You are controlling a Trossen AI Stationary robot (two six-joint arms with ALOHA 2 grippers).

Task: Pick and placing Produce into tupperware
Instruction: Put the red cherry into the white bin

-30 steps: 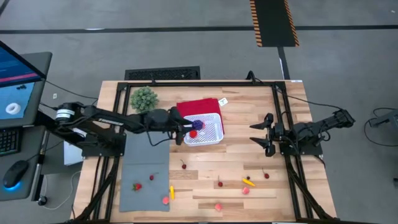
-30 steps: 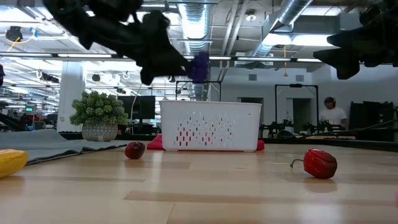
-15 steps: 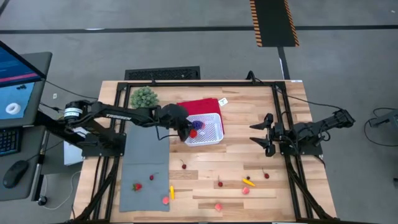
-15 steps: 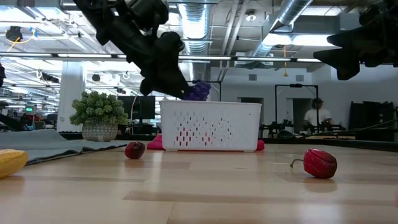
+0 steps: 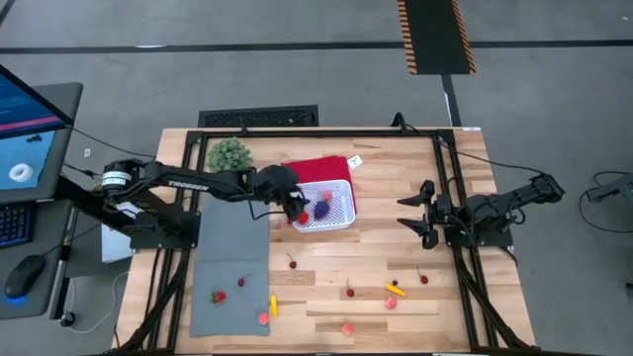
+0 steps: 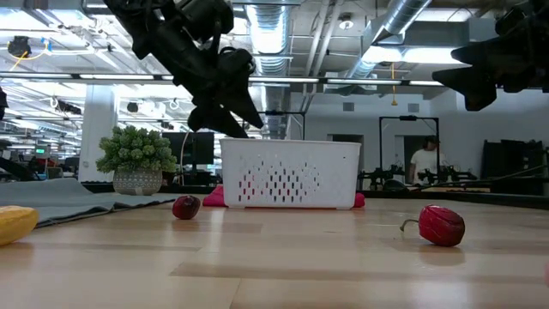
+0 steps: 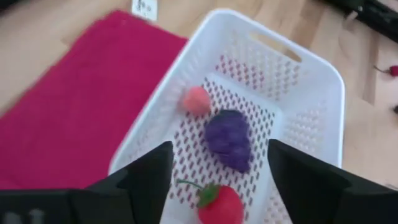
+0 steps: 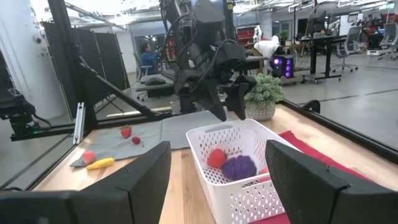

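The white latticed tupperware (image 5: pixel 334 206) stands on the table with its far edge over a red cloth (image 5: pixel 315 170). Inside it lie a purple piece (image 7: pixel 229 138), a pink piece (image 7: pixel 196 99) and a red strawberry-like piece (image 7: pixel 221 203). My left gripper (image 5: pixel 297 207) hangs open just above the tupperware's left rim and holds nothing; the low view shows the left gripper (image 6: pixel 237 122) above the rim. My right gripper (image 5: pixel 407 214) waits open near the table's right side, away from the tupperware. More small produce lies loose on the near half of the table.
Loose red pieces (image 5: pixel 292 262) (image 5: pixel 349 292) (image 5: pixel 423 279) and a yellow one (image 5: pixel 396 290) lie on the wood. A grey mat (image 5: pixel 232 267) at the near left carries more pieces (image 5: pixel 218 296). A green bushy plant (image 5: pixel 228 155) stands at the far left.
My left gripper came down toward the tupperware's left rim with the purple piece, then opened and let it go. The purple piece dropped into the tupperware and now lies on its floor between the pink and red pieces.
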